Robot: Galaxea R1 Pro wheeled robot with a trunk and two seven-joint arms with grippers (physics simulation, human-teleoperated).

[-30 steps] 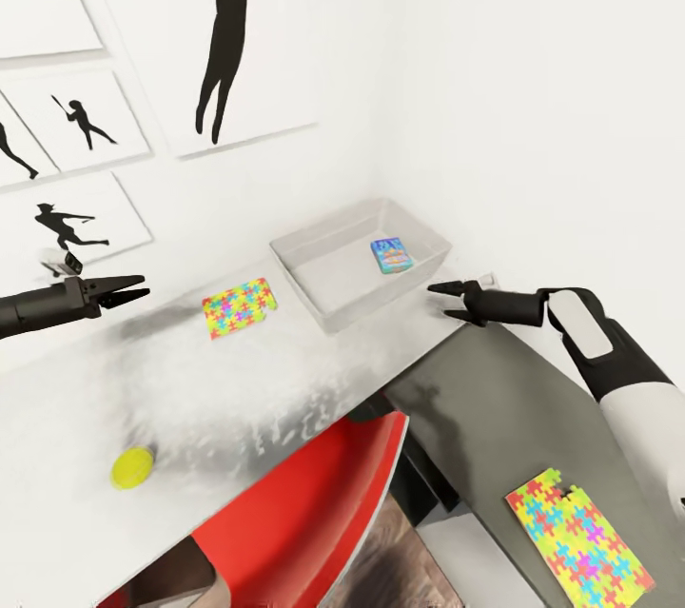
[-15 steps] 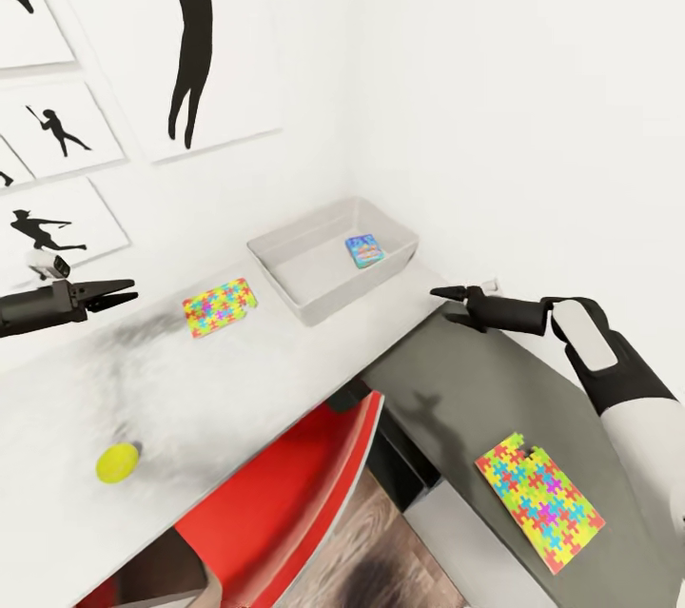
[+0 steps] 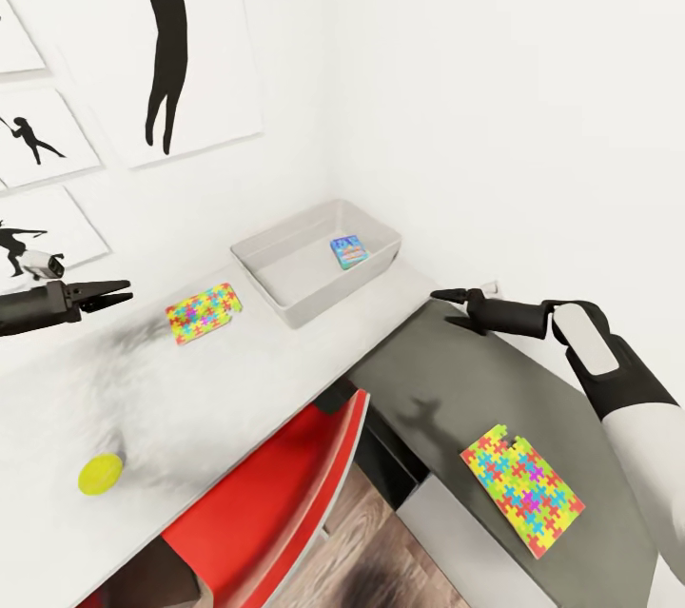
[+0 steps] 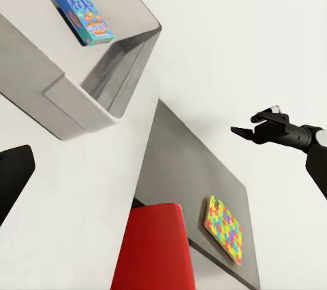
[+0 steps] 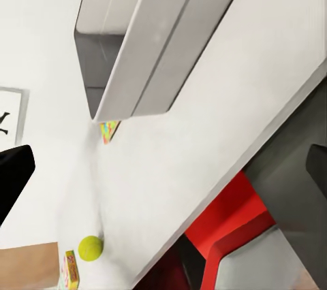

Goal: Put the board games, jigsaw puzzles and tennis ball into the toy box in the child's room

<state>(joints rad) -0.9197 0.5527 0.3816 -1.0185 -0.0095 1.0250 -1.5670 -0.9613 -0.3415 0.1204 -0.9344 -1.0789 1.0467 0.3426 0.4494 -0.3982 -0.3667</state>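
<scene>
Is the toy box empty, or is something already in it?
Not empty. One board game lies flat on the floor of the toy box; the left wrist view shows it too. Nothing else is visible inside.

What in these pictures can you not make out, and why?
- Board game in the toy box: print too small to read in the head view, blurred in the left wrist view.
- Jigsaw puzzle on the table: right wrist view, mostly hidden behind the toy box wall.
- Yellow box: right wrist view, cut off by the picture's edge, so unidentifiable.
</scene>
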